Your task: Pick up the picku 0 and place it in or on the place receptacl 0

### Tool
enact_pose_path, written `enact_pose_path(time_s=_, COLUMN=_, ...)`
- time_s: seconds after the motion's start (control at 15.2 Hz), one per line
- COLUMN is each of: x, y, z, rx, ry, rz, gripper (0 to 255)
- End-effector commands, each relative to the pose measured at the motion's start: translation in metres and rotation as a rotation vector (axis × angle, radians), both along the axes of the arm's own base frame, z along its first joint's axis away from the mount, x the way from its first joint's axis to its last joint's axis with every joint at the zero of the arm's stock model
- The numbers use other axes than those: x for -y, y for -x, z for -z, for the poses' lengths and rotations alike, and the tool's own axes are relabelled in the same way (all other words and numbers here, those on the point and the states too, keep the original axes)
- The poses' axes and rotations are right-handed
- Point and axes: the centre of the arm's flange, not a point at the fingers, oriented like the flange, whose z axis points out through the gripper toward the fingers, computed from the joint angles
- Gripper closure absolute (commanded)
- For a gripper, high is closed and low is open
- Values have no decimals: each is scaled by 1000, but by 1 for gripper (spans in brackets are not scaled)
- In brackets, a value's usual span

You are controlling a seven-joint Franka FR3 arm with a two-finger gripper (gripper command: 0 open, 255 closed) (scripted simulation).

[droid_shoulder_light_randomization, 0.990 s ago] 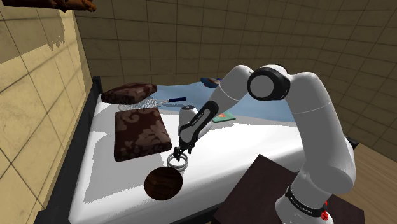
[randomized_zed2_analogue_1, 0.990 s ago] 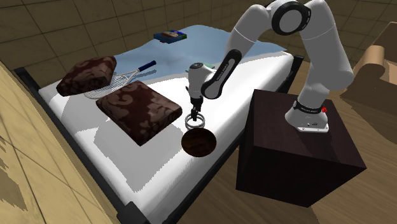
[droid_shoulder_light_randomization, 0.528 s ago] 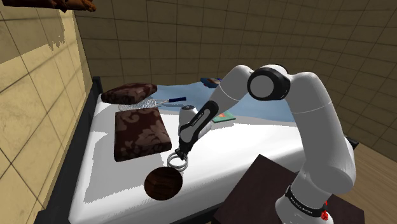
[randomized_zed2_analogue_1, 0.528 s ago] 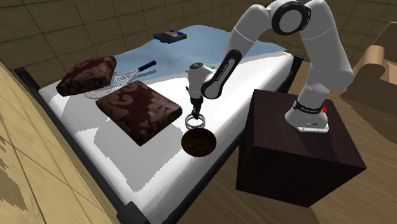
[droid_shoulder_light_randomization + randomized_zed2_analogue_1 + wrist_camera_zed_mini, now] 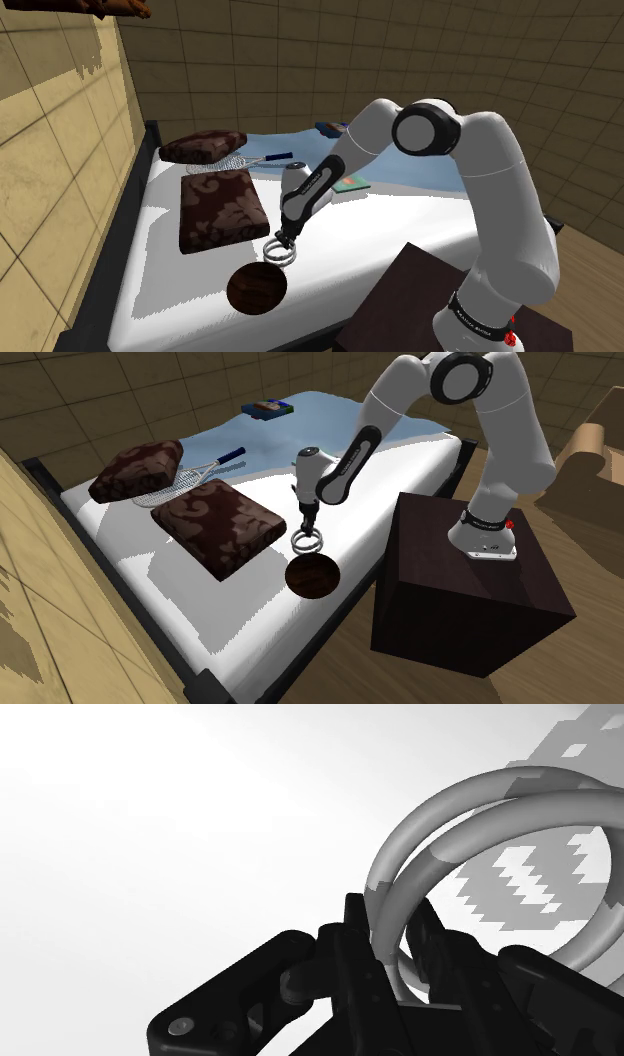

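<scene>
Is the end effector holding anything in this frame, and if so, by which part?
Yes: the end effector holds a grey double ring, with its fingers pinching one spot on the band.

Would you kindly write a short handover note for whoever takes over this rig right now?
Gripper: shut on the grey double ring, fingers clasping its rim.
Ring: below the gripper, low over the white bed sheet, close beside the dark round dish. I cannot tell whether it is clear of the sheet.
Dish: on the sheet near the bed's edge, nothing in it.
Done: the grasp.
Left: lift, carry the ring over the dish, lower and release.
</scene>
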Motion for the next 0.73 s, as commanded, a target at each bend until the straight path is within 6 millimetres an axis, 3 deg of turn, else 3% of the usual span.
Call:
enact_pose_path(time_s=0.0, x=-1, y=1, z=-9, rx=0, ry=0, rz=0, gripper=255)
enact_pose_path(time_s=0.66, x=-1, y=1, z=-62, rx=0, ry=0, rz=0, gripper=255)
